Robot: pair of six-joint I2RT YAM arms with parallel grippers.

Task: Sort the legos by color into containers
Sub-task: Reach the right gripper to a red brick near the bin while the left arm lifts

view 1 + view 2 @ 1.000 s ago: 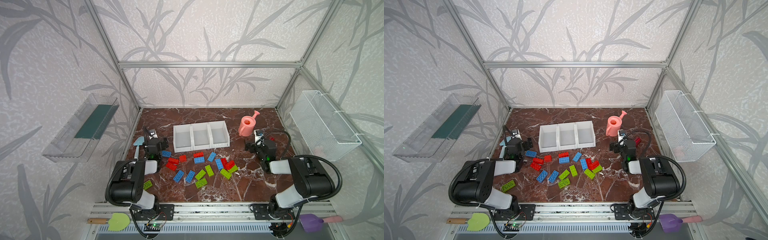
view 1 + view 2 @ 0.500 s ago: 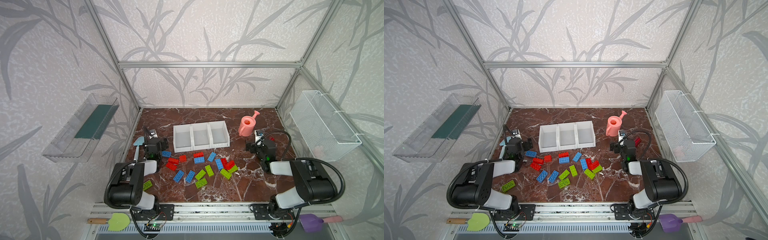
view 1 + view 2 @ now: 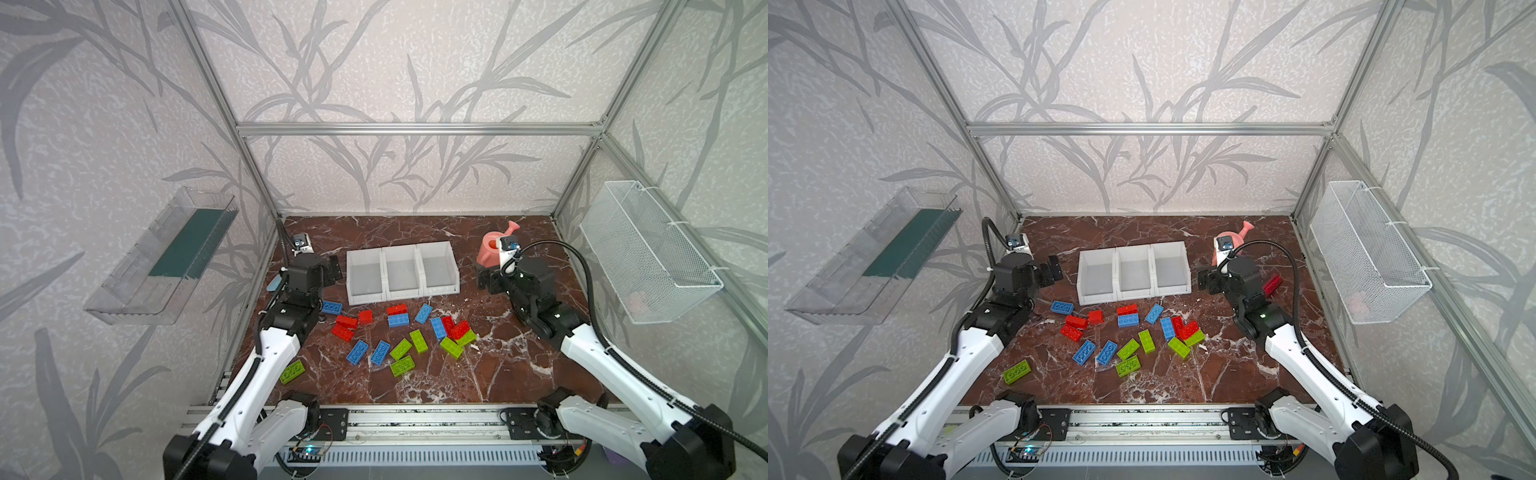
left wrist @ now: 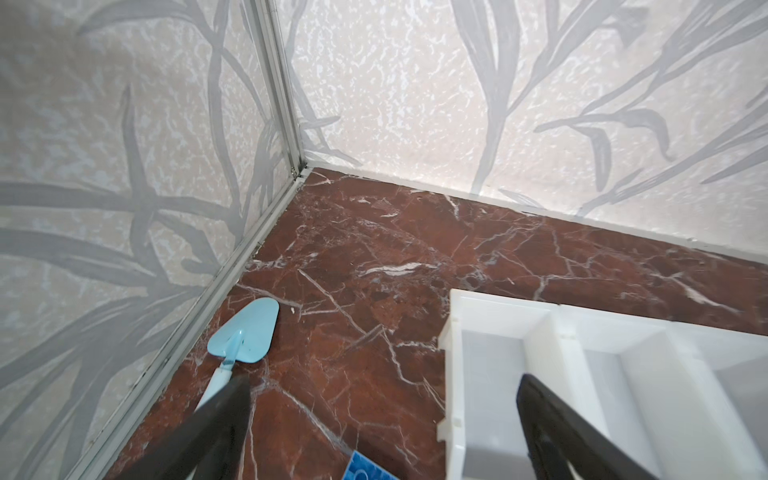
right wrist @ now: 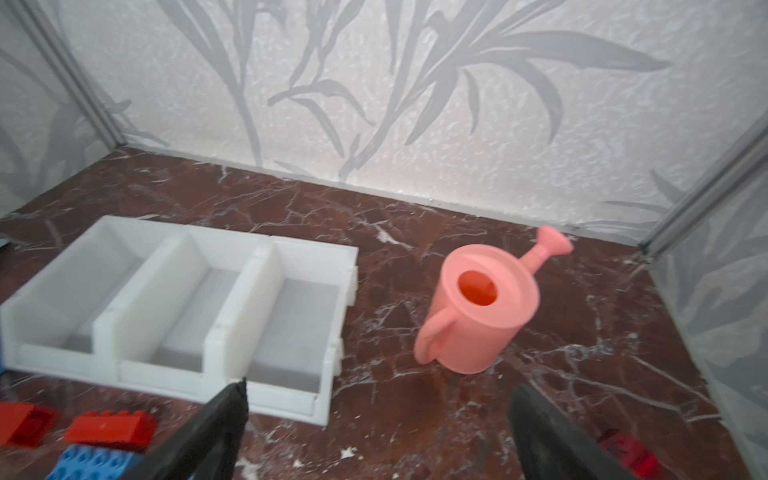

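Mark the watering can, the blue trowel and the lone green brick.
watering can (image 5: 478,336): right wrist view, its side wall.
blue trowel (image 4: 247,330): left wrist view, its blade.
lone green brick (image 3: 292,371): a top view, its studded top.

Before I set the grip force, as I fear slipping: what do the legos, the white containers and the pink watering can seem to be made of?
The legos: hard moulded plastic, fairly glossy, judging by crisp studs and saturated colour. The containers: matte white plastic, perhaps slightly translucent, as thin walls look brighter. The watering can: smooth satin plastic, evenly pink; stiff or soft, cannot tell.
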